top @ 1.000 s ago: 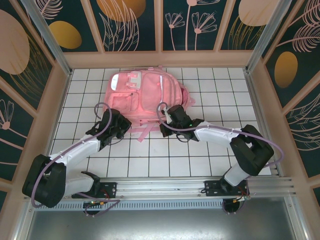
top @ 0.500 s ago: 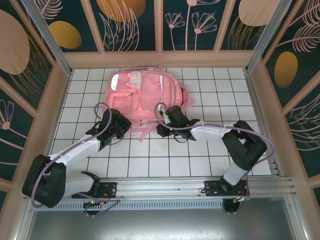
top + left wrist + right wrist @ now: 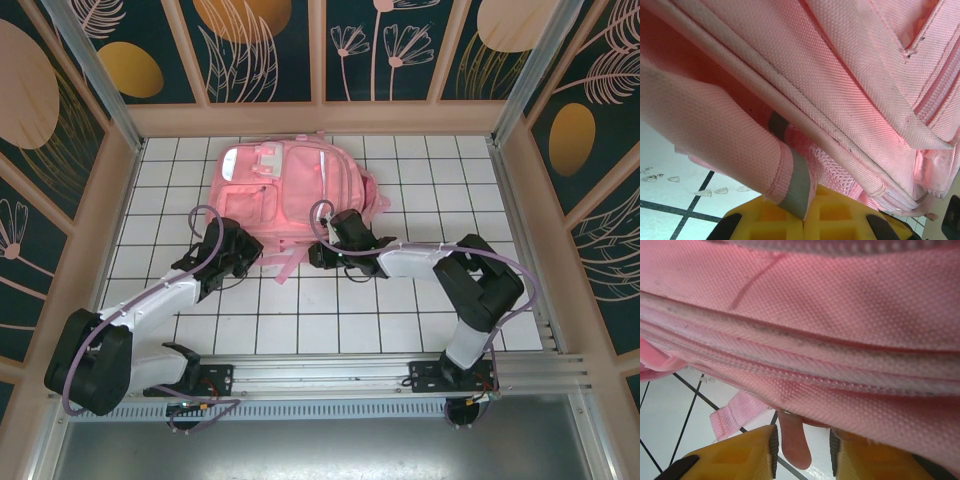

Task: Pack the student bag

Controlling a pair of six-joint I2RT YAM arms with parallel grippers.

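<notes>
The student bag, a big pink backpack, lies flat at the back middle of the white tiled table. My left gripper is at the bag's near left edge. In the left wrist view its yellow jaws are shut on a fold of the bag's pink fabric with a grey strip. My right gripper sits at the bag's near edge, right of the middle. Its jaws stand apart, and a pink zipper pull tab hangs loose between them under the zipper seam.
A loose pink strap trails from the bag's near edge onto the tiles between the two grippers. Wooden walls fence the table on three sides, and a metal rail runs along the near edge.
The right gripper's jaws have parted and let go of the zipper pull. The right arm has shifted a little to the left along the bag's edge. The left arm has stayed still.
</notes>
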